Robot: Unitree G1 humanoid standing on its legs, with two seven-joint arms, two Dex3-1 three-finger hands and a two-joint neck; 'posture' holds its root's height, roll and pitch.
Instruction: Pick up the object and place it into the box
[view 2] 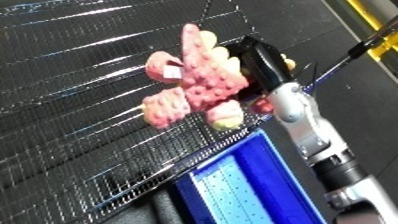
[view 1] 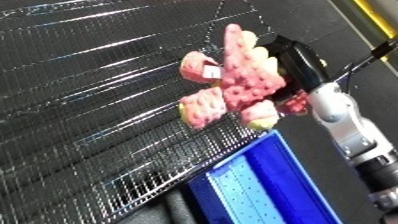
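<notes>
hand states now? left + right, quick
Left hand: not in view.
Right hand: closed on the pink plush toy, holding it.

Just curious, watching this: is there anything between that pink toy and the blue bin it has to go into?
Nothing visible. The right hand is on the pink plush toy over the wire mesh surface, and the blue bin is just below, unobstructed.

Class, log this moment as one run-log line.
right hand: gripping pink plush toy | toy: over wire mesh table | blue bin: nothing visible inside | left hand: unseen
</notes>
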